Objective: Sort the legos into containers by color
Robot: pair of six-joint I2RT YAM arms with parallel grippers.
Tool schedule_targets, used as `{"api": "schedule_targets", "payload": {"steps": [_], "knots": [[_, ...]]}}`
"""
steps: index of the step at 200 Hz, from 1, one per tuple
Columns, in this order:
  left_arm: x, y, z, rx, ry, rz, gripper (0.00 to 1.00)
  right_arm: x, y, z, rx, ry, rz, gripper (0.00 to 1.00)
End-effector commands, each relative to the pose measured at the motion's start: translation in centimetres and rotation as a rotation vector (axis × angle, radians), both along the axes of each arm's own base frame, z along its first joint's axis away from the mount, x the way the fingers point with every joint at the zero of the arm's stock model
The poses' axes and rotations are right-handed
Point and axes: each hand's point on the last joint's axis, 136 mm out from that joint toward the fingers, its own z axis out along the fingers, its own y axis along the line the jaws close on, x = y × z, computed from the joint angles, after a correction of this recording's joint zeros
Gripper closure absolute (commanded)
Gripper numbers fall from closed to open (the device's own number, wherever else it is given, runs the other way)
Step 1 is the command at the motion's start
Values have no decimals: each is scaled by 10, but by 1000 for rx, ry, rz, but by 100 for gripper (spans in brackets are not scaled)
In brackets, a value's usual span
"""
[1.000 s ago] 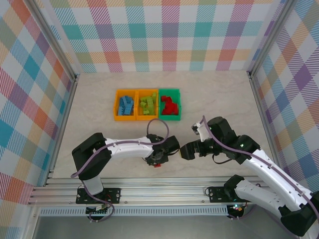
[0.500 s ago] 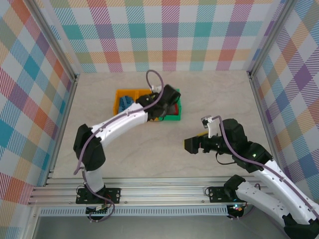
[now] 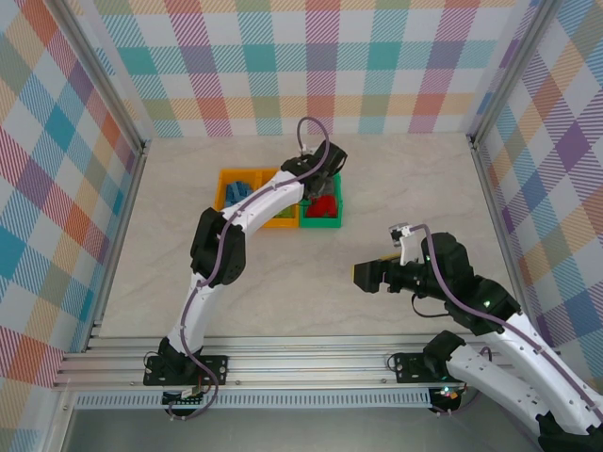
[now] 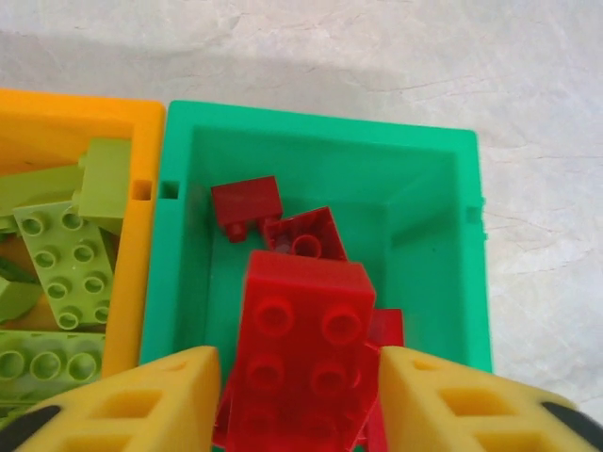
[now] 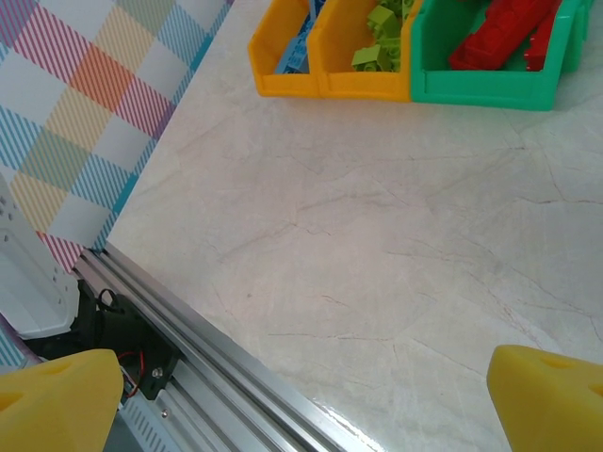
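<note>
Centre frame, over the green bin (image 4: 320, 121), the left claw (image 4: 298, 377) stands slightly parted, loosely flanking a red lego (image 4: 306, 320); the right claw (image 5: 301, 386) gapes wide, empty.

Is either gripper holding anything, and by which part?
Right gripper is open, holding nothing. A red plastic Lego brick sits between the left gripper's fingers by its long sides, above the green plastic bin; whether it is gripped cannot be told.
</note>
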Motion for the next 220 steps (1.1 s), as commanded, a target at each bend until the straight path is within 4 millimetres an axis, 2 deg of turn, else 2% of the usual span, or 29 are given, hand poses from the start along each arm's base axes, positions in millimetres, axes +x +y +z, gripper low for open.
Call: {"api": "schedule_targets", "payload": {"steps": [1, 24, 44, 53, 75, 106, 122, 131, 154, 168, 181, 210, 220], "knots": [[1, 2, 20, 3, -17, -25, 48, 1, 1, -3, 7, 14, -8, 0], [-7, 6, 46, -29, -54, -32, 47, 3, -1, -7, -7, 18, -19, 0], [-27, 14, 76, -78, -107, -44, 44, 9, -7, -12, -34, 7, -66, 0], [-41, 21, 93, -109, -148, -54, 43, 15, -14, -16, -63, -3, -114, 0], [-84, 46, 119, -161, -240, -97, 38, 35, -39, -28, -164, -67, -254, 0], [-148, 99, 136, -143, -364, -172, 22, 71, -77, -44, -333, -206, -480, 0], [-178, 136, 127, -94, -416, -165, 15, 90, -101, -45, -431, -280, -612, 0], [-189, 152, 129, -75, -479, -162, 11, 101, -115, -47, -491, -317, -679, 0], [-209, 197, 108, 81, -534, -112, 1, 131, -151, -60, -594, -339, -813, 0], [-213, 218, 96, 182, -555, -84, 0, 148, -173, -71, -639, -351, -878, 0], [-213, 231, 82, 276, -566, -77, 0, 163, -184, -84, -680, -390, -883, 0], [-206, 270, 44, 459, -503, 14, 0, 187, -202, -136, -621, -279, -869, 0], [-202, 275, 31, 460, -487, 24, 0, 201, -204, -136, -617, -286, -853, 0]]}}
